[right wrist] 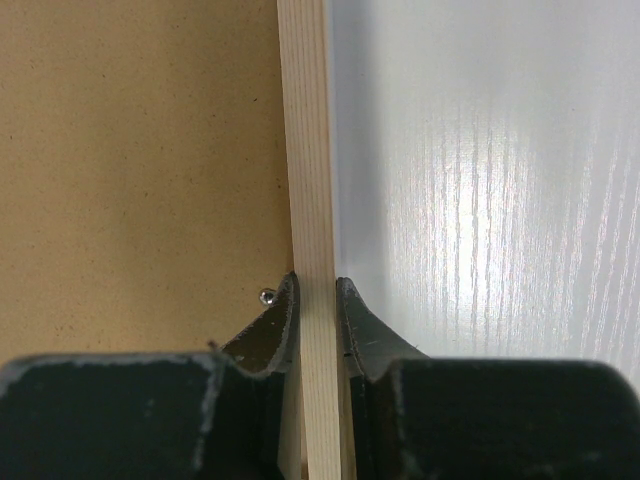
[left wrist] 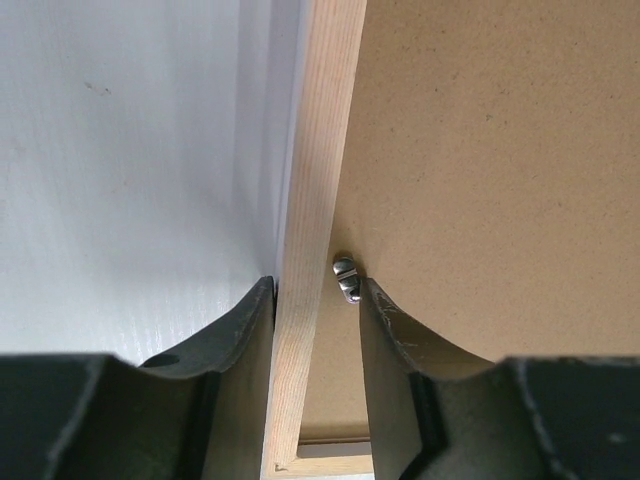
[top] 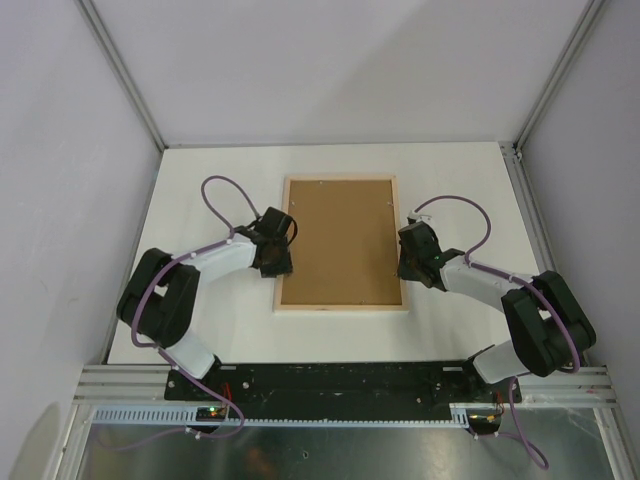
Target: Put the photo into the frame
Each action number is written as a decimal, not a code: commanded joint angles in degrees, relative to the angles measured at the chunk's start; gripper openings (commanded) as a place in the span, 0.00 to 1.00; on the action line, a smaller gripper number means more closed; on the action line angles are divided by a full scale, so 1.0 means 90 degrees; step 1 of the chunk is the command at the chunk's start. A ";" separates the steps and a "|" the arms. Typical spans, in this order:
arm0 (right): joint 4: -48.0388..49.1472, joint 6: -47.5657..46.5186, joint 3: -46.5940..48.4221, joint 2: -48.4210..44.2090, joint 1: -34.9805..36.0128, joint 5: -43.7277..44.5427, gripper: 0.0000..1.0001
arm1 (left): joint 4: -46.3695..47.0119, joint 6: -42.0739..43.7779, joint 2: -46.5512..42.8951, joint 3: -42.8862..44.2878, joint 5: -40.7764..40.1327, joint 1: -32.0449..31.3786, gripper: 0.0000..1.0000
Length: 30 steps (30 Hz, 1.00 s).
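Two sides of frame [top: 340, 305] | left gripper [left wrist: 317, 288]: spread astride rail; right gripper [right wrist: 317, 283]: pinching rail

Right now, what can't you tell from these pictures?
- The photo: not seen in any view. Whether it lies under the backing board is hidden.
- The frame, front side: faces down on the table in every view.
- The frame's far ends: cut off by the top edge in both wrist views.

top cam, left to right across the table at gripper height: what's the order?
left gripper → frame, left rail → backing board → frame, right rail → right gripper
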 commanded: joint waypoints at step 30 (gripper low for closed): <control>-0.0064 0.0157 0.0023 0.0146 0.0126 -0.0049 0.00 | 0.0539 -0.0577 -0.0323 -0.0749 0.0220 0.0680 0.16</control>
